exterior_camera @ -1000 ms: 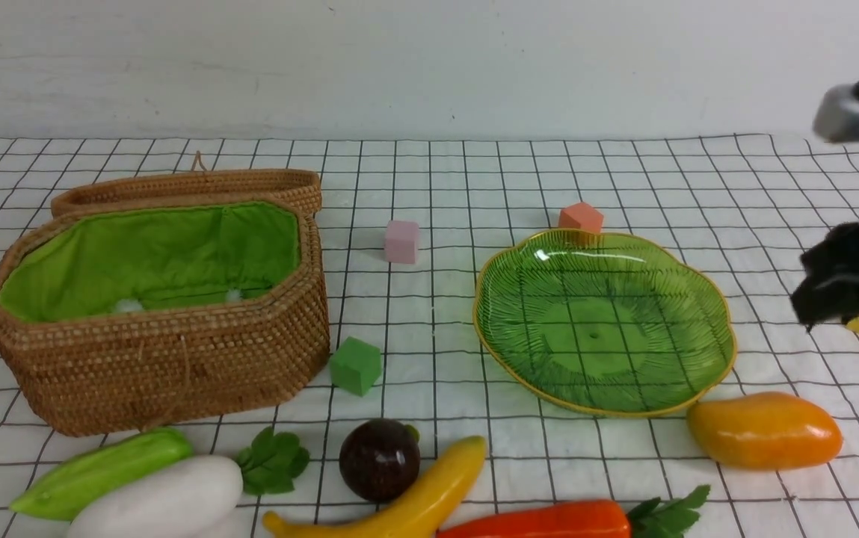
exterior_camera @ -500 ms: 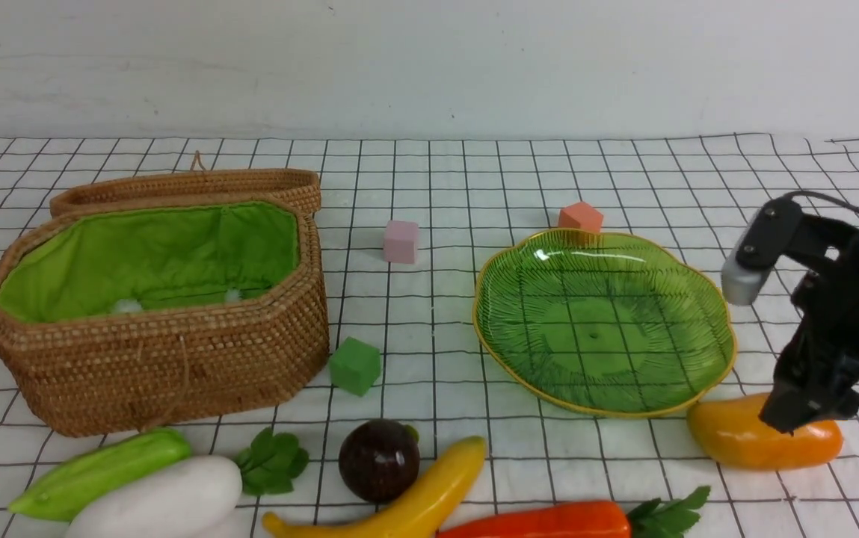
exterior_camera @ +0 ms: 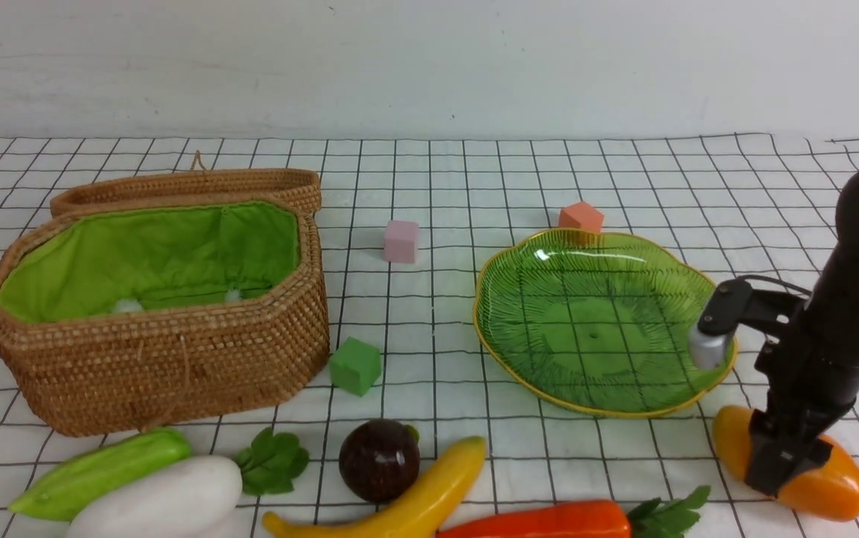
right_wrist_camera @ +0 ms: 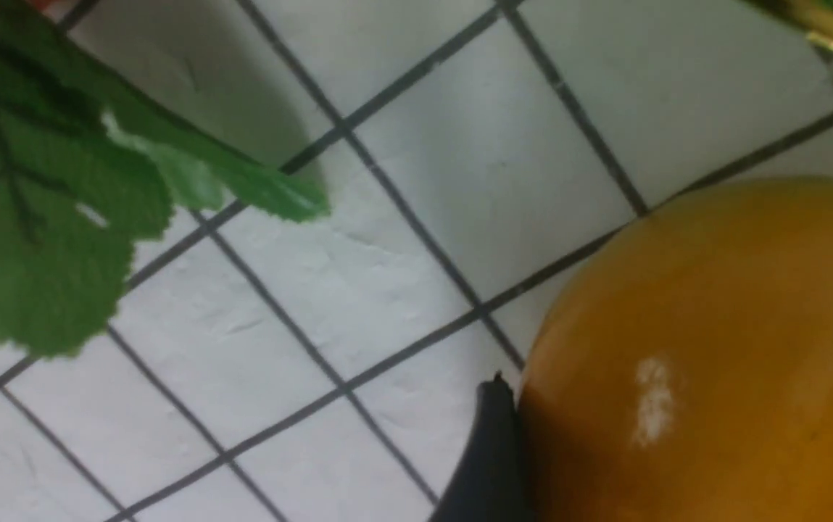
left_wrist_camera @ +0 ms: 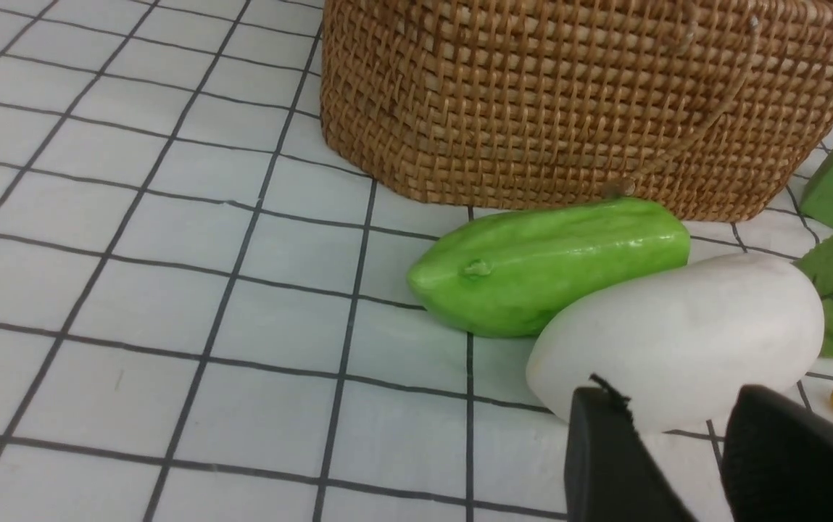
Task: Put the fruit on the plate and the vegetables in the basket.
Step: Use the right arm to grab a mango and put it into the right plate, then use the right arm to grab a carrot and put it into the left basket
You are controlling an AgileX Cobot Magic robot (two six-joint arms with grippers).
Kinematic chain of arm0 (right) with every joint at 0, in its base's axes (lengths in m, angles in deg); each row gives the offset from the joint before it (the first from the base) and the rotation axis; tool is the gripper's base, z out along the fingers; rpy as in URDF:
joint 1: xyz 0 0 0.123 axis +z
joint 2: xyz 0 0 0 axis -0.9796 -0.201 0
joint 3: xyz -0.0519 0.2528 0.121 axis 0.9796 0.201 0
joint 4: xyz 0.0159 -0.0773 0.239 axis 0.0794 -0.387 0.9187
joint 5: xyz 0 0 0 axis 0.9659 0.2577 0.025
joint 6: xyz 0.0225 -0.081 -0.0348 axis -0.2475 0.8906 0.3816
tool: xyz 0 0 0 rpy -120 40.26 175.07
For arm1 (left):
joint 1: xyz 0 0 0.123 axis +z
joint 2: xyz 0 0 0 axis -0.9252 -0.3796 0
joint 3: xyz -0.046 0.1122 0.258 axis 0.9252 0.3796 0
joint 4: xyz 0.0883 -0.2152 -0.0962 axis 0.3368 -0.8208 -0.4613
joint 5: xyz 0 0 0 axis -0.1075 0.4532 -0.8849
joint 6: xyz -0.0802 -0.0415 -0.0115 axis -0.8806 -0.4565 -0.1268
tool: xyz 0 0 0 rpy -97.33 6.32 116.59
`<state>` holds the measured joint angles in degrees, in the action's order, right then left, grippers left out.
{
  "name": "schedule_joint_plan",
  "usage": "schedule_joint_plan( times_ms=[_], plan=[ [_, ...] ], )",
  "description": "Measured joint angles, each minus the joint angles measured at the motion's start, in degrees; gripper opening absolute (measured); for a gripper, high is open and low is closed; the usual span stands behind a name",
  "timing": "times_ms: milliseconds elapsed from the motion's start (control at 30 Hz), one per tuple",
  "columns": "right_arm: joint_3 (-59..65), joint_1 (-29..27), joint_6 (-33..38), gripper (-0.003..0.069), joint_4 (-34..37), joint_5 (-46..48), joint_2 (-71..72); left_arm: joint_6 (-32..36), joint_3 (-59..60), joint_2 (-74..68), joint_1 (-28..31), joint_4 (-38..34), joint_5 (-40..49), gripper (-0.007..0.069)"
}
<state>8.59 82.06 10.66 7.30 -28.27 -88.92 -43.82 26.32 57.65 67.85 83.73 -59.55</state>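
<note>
My right gripper (exterior_camera: 777, 467) stands low over the orange-yellow mango (exterior_camera: 825, 486), which lies on the cloth just in front of the green plate (exterior_camera: 601, 321). One finger (right_wrist_camera: 492, 449) presses the mango (right_wrist_camera: 713, 348); the other is hidden. The purple ball (exterior_camera: 379, 458), banana (exterior_camera: 414, 501) and carrot (exterior_camera: 549, 521) lie along the front edge. Cucumber (exterior_camera: 100, 471) and white radish (exterior_camera: 160, 501) lie in front of the open basket (exterior_camera: 167, 366). My left gripper (left_wrist_camera: 677, 413) is open and empty, just short of the radish (left_wrist_camera: 677, 341) and cucumber (left_wrist_camera: 546, 264).
A green cube (exterior_camera: 355, 365) sits beside the basket, a pink cube (exterior_camera: 401, 240) further back and an orange cube (exterior_camera: 581, 217) behind the plate. The basket lid (exterior_camera: 190, 187) lies folded back. Carrot leaves (right_wrist_camera: 46, 217) lie near the mango.
The right arm has swung in from the right and come down onto the mango. The mango has shifted right and toward the front edge. Nothing else moved.
</note>
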Motion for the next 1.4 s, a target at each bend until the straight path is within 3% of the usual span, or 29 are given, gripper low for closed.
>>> schedule_joint_plan(
  times_ms=[200, 333, 533, 633, 933, 1033, 1100, 1300, 1400],
  plan=[
    [-4.4, 0.0, -1.4, 0.0582, 1.4, 6.6, 5.6, 0.0, 0.0, 0.0, 0.0, 0.0, 0.0, 0.0239],
    [-11.0, 0.0, -4.5, 0.0582, 9.1, 8.4, 8.1, 0.0, 0.0, 0.0, 0.0, 0.0, 0.0, 0.0239],
    [-13.9, 0.1, -6.8, 0.0582, 31.8, -11.9, 5.0, 0.0, 0.0, 0.0, 0.0, 0.0, 0.0, 0.0239],
    [-14.0, 0.1, -7.1, 0.0582, 35.8, -19.5, 1.3, 0.0, 0.0, 0.0, 0.0, 0.0, 0.0, 0.0239],
    [-14.0, 0.1, -7.2, 0.0592, 36.8, -23.9, -7.1, 0.0, 0.0, 0.0, 0.0, 0.0, 0.0, 0.0239],
    [-14.0, 0.1, -7.2, 0.0666, 36.7, -23.3, -6.8, 0.0, 0.0, 0.0, 0.0, 0.0, 0.0, 0.0239],
    [-14.0, 0.1, -7.2, 0.0678, 35.9, -22.6, -6.1, 0.0, 0.0, 0.0, 0.0, 0.0, 0.0, 0.0239],
    [-14.0, 0.1, -7.3, 0.0647, 28.4, -13.5, 1.9, 0.0, 0.0, 0.0, 0.0, 0.0, 0.0, 0.0239],
    [-14.0, 1.4, -6.1, 0.0596, 26.2, 1.3, 10.3, 0.0, 0.0, 0.0, 0.0, 0.0, 0.0, 0.0239]
  ],
)
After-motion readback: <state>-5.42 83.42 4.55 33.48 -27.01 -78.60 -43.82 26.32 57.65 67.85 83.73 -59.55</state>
